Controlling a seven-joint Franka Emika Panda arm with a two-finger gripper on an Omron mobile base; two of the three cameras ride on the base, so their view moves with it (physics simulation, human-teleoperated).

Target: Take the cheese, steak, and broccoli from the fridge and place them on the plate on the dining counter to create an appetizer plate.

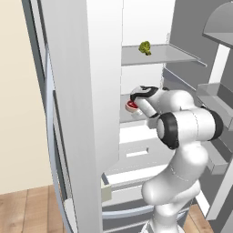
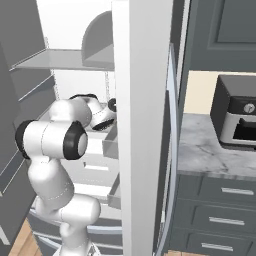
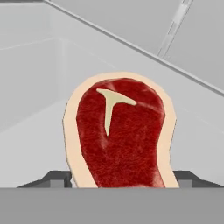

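inside the open fridge [image 1: 91, 91], the white arm reaches onto a middle shelf, where the gripper [image 1: 133, 103] sits right over the steak [image 3: 120, 135]. the hand view has the raw red slab with its pale fat rim and white bone mark turned face-on to the camera, its near end between the two dark fingertips [image 3: 57, 178], one on the left, one on the right. the jaws stand wide, one on each side of the meat; whether they press on it cannot be told. in the left base view the steak [image 1: 131, 106] shows as a small red patch just below the hand. the broccoli [image 1: 145, 47] rests on the grey shelf above, well apart from the gripper. a dark countertop oven [image 2: 236, 120] stands on the marble counter [image 2: 210, 155] right of the fridge
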